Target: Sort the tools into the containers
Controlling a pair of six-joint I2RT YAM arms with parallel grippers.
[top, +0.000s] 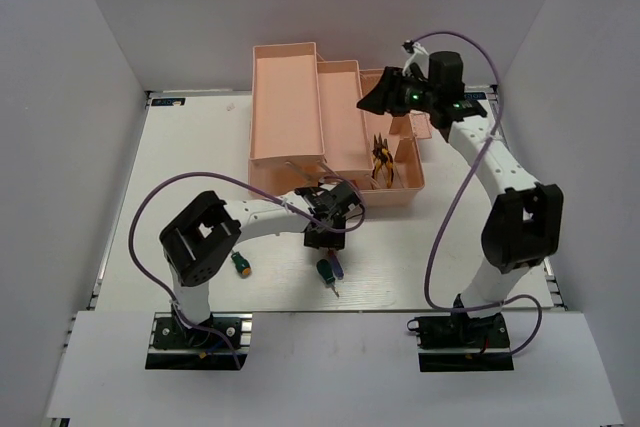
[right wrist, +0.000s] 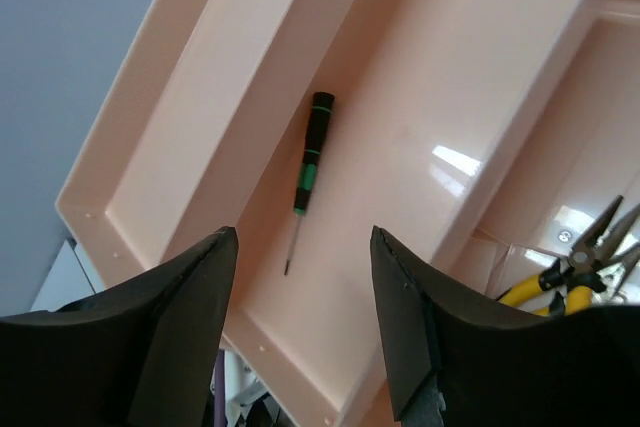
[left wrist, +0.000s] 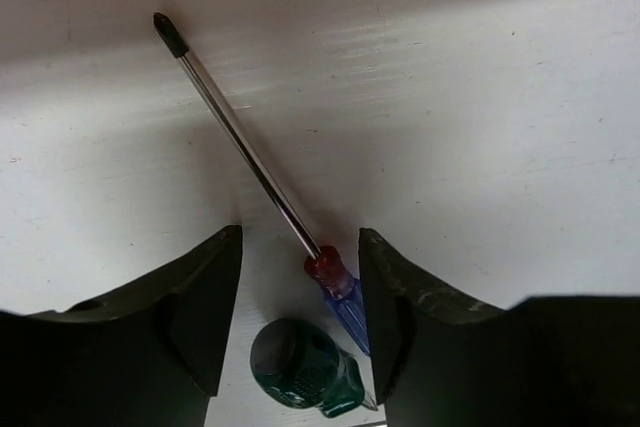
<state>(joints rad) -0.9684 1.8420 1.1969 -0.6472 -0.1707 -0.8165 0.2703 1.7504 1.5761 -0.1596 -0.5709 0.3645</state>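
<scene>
A white counter (top: 480, 247) is sitting between pale grey walls, with both arm bases at its six o'clock edge. Toward eight o'clock from the counter's middle, a stubby green-handled screwdriver (top: 241, 264) is lying alone, close to the left arm.

Near the middle, the left fingers (top: 325, 219) are hanging low over the counter and standing apart, gripping nothing. In the left wrist view the slim purple-handled screwdriver (left wrist: 338, 292) is lying between them, nearer the three o'clock finger. Its shaft is running out toward eleven o'clock, and whether the finger is touching the handle cannot be told. A second green-handled screwdriver (left wrist: 305, 367) is lying just beside the purple handle, at its seven o'clock.

At twelve o'clock of the left fingers, the salmon-pink toolbox (top: 285, 107) is standing open with its trays spread. The yellow-handled pliers (top: 382, 159) are resting in its deep compartment on the three o'clock side.

Over the toolbox's one o'clock corner, the right fingers (top: 385, 97) are hovering, spread apart and empty. In the right wrist view the thin dark screwdriver (right wrist: 312, 162) is lying on the floor of a long shallow tray (right wrist: 200, 97), with the pliers at its four o'clock in the next compartment.
</scene>
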